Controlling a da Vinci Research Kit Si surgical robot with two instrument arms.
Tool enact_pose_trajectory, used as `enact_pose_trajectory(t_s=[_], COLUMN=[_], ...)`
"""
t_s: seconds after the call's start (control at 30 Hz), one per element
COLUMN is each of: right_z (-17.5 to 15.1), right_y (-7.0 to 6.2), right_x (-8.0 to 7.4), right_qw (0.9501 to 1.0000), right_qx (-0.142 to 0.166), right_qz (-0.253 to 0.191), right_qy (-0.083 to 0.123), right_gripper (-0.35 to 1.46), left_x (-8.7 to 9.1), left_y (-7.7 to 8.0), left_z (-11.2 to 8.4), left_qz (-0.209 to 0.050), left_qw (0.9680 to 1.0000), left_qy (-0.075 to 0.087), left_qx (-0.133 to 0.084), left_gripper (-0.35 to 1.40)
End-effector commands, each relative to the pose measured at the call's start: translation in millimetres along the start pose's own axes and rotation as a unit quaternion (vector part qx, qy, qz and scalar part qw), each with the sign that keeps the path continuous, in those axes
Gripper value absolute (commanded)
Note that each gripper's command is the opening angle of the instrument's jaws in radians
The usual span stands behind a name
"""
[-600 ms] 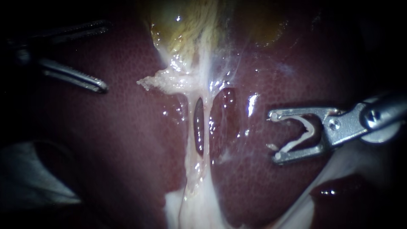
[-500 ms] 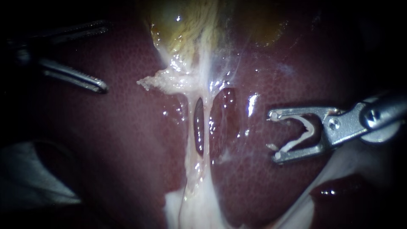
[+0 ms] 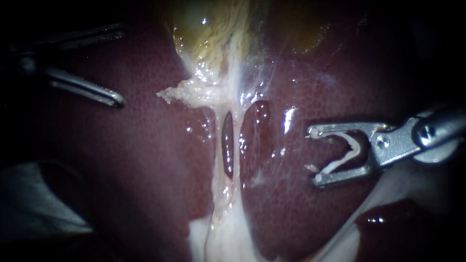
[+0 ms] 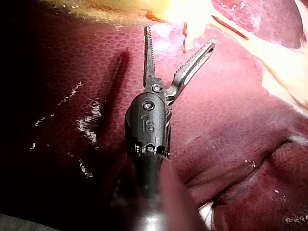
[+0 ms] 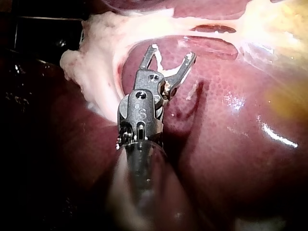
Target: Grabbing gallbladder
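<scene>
The yellow-green gallbladder (image 3: 218, 29) lies at the top centre of the endoscope view, with ragged white tissue (image 3: 194, 92) at its lower end and pale strands (image 3: 232, 145) running down over the dark red liver (image 3: 145, 160). My left instrument (image 3: 119, 65) hovers over the liver at the upper left, jaws open, well apart from the gallbladder. In the left wrist view its jaws (image 4: 180, 41) gape just short of the yellow tissue (image 4: 120, 9). My right instrument (image 3: 313, 155) stands open at the right, with a white shred (image 3: 340, 162) between its jaws.
White fatty tissue (image 3: 218, 242) spreads at the bottom centre. A pale cloth-like patch (image 3: 34, 199) shows at the lower left. In the right wrist view, white tissue (image 5: 96, 53) lies beside and ahead of the jaws (image 5: 171, 53).
</scene>
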Motion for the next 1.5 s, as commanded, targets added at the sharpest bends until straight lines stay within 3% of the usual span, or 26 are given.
enact_pose_trajectory(t_s=[0.03, 0.23, 0.6, 0.83, 1.5], right_z=[0.0, 0.0, -0.1, -0.1, -0.1], right_y=[0.0, 0.0, -0.1, -0.1, -0.1], right_x=[0.0, 0.0, 0.0, 0.1, 0.1], right_qw=[1.0000, 1.0000, 1.0000, 1.0000, 1.0000], right_qx=[0.000, 0.000, 0.001, 0.001, 0.000], right_qz=[0.000, 0.000, 0.000, 0.000, 0.000], right_qy=[0.000, 0.000, 0.000, 0.000, 0.000], right_gripper=[0.50, 0.50, 0.50, 0.50, 0.50], left_x=[-0.3, -2.8, -6.1, -6.6, -5.7], left_y=[0.2, 1.7, 3.1, 3.5, 4.6], left_z=[0.4, 3.5, 8.1, 10.1, 11.3], left_qz=[0.001, -0.010, -0.043, -0.050, -0.086], left_qw=[1.0000, 0.9999, 0.9987, 0.9981, 0.9954], left_qy=[0.001, 0.004, -0.009, -0.011, -0.015], left_qx=[0.000, -0.010, -0.028, -0.034, -0.041], left_gripper=[1.16, 1.13, 1.06, 1.06, 0.81])
